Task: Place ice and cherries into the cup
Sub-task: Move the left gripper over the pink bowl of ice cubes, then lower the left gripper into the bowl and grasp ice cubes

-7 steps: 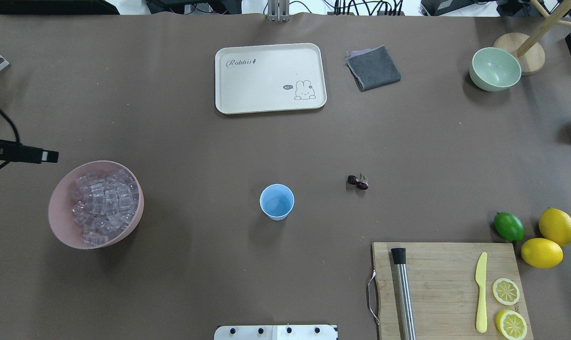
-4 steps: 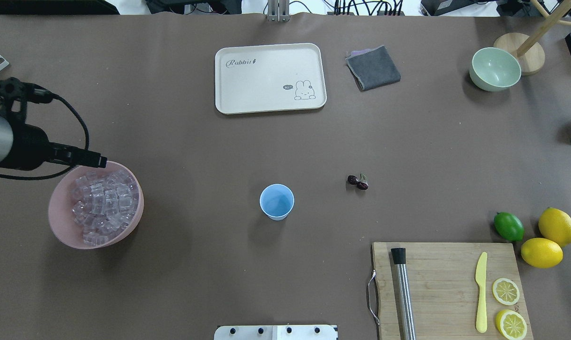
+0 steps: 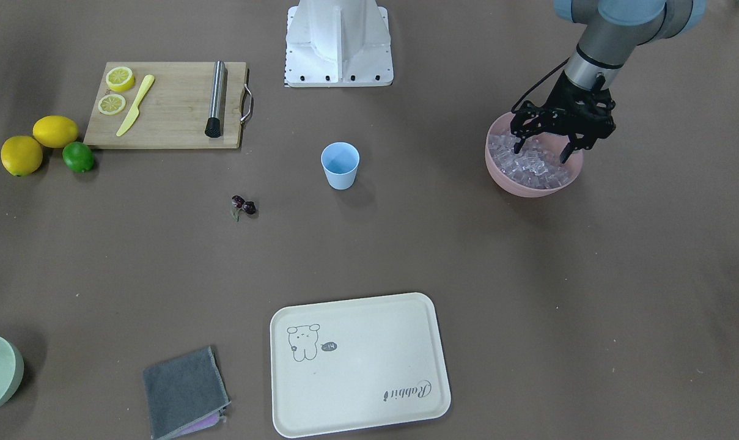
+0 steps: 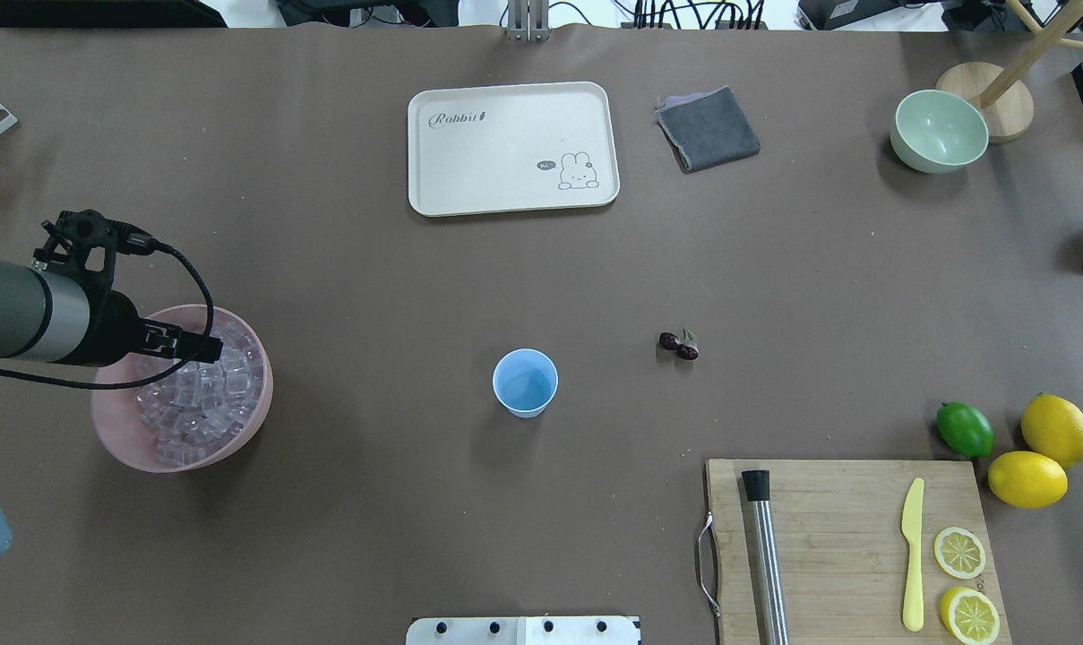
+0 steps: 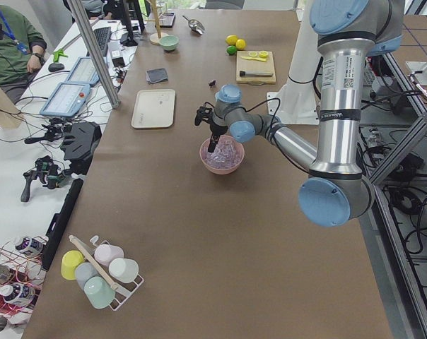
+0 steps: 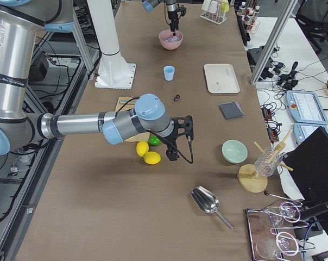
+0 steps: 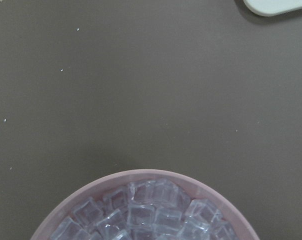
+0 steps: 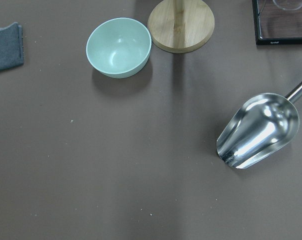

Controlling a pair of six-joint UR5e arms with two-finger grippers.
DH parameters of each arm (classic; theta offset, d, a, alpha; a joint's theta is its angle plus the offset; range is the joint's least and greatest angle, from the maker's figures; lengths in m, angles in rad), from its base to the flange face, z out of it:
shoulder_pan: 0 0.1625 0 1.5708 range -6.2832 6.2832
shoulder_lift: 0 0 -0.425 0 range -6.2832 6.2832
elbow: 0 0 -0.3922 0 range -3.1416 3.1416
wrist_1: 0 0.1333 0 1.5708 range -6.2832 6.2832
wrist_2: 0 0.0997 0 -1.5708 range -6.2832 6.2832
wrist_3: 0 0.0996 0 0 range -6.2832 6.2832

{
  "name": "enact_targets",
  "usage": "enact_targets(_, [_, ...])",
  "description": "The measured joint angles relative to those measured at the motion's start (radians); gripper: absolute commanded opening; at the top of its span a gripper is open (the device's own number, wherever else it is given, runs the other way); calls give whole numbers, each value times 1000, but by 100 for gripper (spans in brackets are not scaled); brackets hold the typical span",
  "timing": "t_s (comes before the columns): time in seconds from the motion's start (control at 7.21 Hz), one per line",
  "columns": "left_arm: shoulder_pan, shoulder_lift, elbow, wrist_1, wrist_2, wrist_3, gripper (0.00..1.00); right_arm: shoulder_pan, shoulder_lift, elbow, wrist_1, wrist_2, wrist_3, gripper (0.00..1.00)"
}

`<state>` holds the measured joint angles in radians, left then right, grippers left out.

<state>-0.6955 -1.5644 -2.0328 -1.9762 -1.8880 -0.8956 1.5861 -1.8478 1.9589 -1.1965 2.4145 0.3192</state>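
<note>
- Pink bowl (image 3: pixel 531 186) in the front-facing view is heaped with ice (image 3: pixel 531 166). The left gripper (image 3: pixel 541 154) hangs right over it, fingers spread wide with nothing between them. Contact with the cubes can't be told.
- Same view: cup (image 3: pixel 340 165) upright mid-table, looks empty. Cherries (image 3: pixel 244 206) lie loose on the table, apart from it.
- Overhead: a second ago only the gripper's tip showed at the left edge, short of the bowl; now it reaches over the rim. Cup and cherries unmoved. Judged: reach done, ice grasp is next, nothing delivered yet.
- Left side view: gripper points down into the bowl.
- Right side view: right gripper (image 6: pixel 181 126) sits by the lemons (image 6: pixel 147 153), well away from the cherries; spread or closed, cannot tell.
- Left wrist: bowl rim and cubes at the bottom edge, no fingers in shot.
- Right wrist: metal scoop (image 8: pixel 258 132) and green bowl (image 8: pixel 119 47) in view.
</note>
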Motion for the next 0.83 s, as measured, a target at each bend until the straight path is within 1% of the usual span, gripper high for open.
enact_targets(0.28, [14, -1, 29, -3, 4, 1, 97, 0, 1, 0, 0, 1, 0, 100])
enact_targets(0.83, [53, -4, 53, -6, 6, 0, 97, 0, 1, -1, 0, 0, 0, 100])
